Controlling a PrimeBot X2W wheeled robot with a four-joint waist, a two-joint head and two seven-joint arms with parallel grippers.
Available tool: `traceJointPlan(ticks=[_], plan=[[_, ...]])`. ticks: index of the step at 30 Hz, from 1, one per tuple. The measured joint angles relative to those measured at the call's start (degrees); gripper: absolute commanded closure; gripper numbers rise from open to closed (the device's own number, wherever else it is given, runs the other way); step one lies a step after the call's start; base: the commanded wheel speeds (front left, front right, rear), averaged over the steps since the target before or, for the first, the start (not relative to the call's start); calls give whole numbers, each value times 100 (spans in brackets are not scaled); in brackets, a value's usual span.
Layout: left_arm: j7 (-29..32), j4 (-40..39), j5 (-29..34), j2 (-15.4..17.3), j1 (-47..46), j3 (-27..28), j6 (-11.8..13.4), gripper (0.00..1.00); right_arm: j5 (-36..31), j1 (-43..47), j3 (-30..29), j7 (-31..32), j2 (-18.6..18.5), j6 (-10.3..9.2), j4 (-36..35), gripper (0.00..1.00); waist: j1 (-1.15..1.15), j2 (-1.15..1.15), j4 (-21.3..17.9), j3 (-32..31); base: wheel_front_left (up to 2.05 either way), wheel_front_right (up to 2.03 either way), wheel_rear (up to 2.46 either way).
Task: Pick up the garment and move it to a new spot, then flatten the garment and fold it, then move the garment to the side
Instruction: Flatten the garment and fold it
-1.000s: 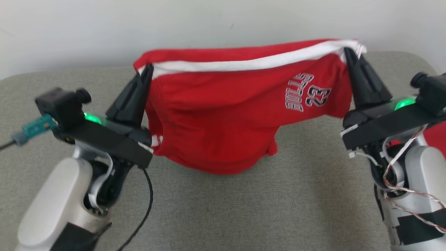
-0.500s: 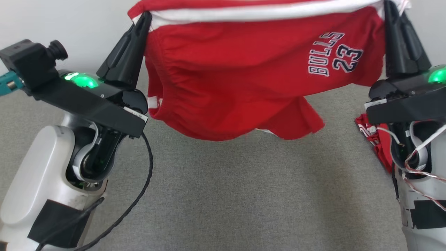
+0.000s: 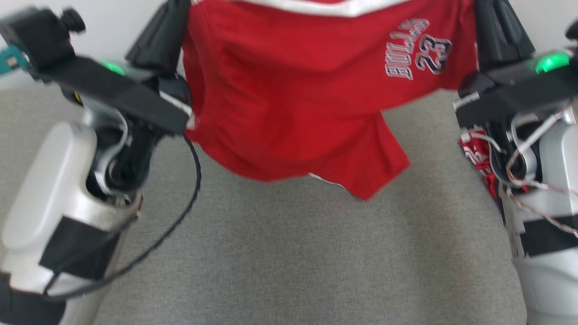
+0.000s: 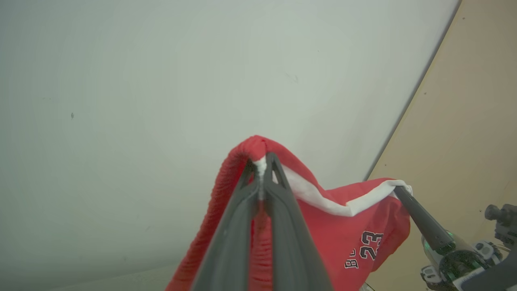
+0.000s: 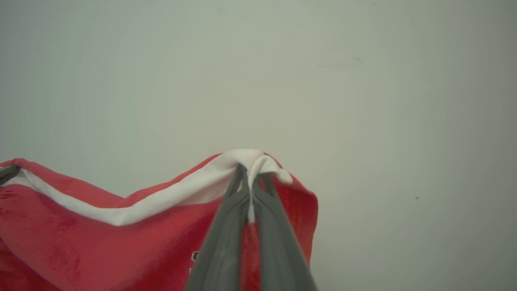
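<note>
Fingers of the left gripper and right gripper are being clamped on the white-banded top edge of the red jersey shorts, being held stretched between them above the open grey fabric surface.

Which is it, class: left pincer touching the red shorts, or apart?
Touching. The left wrist view shows the left pincer shut on the red shorts, clamping their white band.

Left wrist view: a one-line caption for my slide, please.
Left gripper and right gripper hold the red garment by its white band.
</note>
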Motion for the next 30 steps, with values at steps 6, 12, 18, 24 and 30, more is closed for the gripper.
traceJointPlan(ticks=[6,12,18,24,30], plan=[[-162,441,126,-30,-710,151,37,100,51,-834,304,-281,-30,0,759,100,0,0,-69,349,0,0,0],[-687,878,331,-131,-1240,281,54,100,-204,-1660,432,-1004,-69,0,1470,100,1,0,-130,700,0,0,0],[-1225,1047,382,-266,-1334,238,25,100,-619,-2130,445,-1675,-77,0,1856,100,1,1,-146,870,0,0,0],[-1372,1096,342,-256,-1084,-38,19,100,-683,-2045,656,-1769,-131,0,2091,100,1,0,-89,859,0,0,0],[-1413,950,126,-164,-569,-528,-7,100,-394,-1483,967,-1659,-366,0,1993,100,1,0,-39,767,0,0,0]])
